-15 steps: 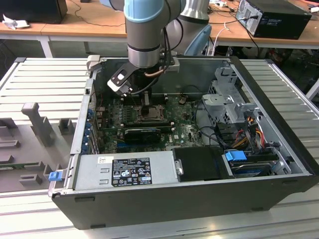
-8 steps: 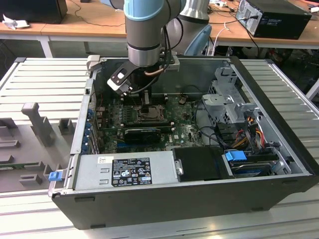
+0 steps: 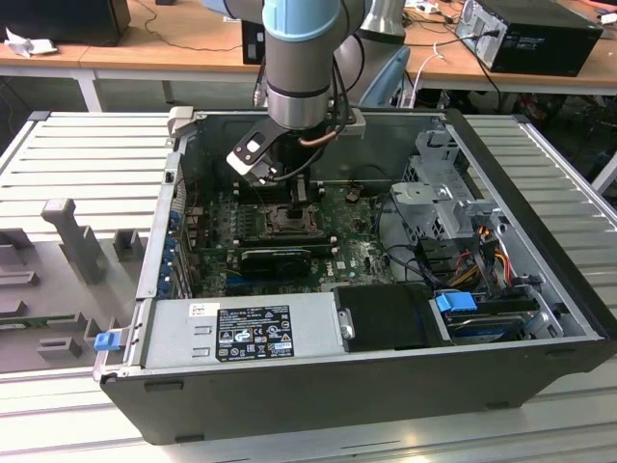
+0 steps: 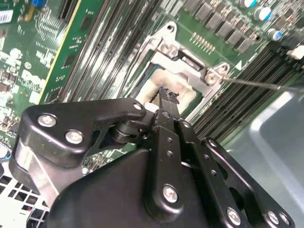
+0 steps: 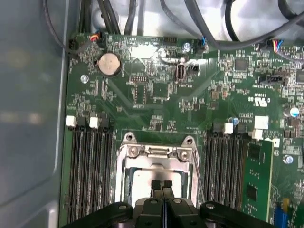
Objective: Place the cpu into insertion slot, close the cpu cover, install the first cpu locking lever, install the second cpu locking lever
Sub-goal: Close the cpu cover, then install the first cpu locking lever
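My gripper (image 5: pixel 161 185) is shut, its two black fingertips pressed together with nothing between them. They hang over the middle of the insertion slot (image 3: pixel 289 221) on the green motherboard. The cpu (image 5: pixel 142 179) lies in the slot, its pale silver face showing through the window of the cpu cover (image 5: pixel 157 153). The cover's metal frame lies flat over the slot. A thin wire locking lever (image 5: pixel 196 172) runs along one side of the slot and sticks out past its corner (image 4: pixel 266 84). In the second wrist view the gripper (image 4: pixel 168 95) is just above the cpu face; I cannot tell whether it touches.
The open computer case (image 3: pixel 540 289) surrounds the board, with its power supply (image 3: pixel 251 333) at the front and drive cage (image 3: pixel 443 198) at the exterior view's right. Black memory slots (image 5: pixel 90 175) flank the socket. Cables (image 5: pixel 199 28) cross the board's far edge.
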`<action>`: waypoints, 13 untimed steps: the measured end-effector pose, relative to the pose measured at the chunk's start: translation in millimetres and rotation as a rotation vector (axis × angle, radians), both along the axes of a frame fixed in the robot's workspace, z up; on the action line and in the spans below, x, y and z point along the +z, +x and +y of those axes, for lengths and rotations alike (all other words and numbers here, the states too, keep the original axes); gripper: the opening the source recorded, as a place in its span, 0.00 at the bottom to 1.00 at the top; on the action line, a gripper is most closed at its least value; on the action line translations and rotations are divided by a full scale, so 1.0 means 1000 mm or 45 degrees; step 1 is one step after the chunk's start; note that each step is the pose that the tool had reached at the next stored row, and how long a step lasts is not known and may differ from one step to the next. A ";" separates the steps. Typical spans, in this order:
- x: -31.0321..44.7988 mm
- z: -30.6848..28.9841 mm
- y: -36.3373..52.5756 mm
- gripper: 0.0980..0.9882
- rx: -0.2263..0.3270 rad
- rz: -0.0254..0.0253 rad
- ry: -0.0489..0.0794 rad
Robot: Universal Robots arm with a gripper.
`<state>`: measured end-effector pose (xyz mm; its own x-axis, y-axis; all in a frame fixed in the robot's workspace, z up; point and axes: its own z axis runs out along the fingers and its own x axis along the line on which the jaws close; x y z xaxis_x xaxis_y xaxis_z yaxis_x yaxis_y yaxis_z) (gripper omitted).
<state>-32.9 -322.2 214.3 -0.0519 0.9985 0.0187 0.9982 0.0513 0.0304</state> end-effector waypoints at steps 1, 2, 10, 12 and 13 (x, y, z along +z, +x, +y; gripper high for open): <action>0.0000 0.0000 0.0005 0.01 0.000 0.0000 0.000; 0.0000 0.0000 0.0006 0.01 0.000 0.0001 0.000; 0.0091 0.0000 0.0007 0.01 0.000 0.0001 0.000; 0.0118 0.0000 0.0007 0.01 0.000 0.0000 0.000; 0.0128 0.0000 0.0007 0.01 0.000 0.0000 0.000</action>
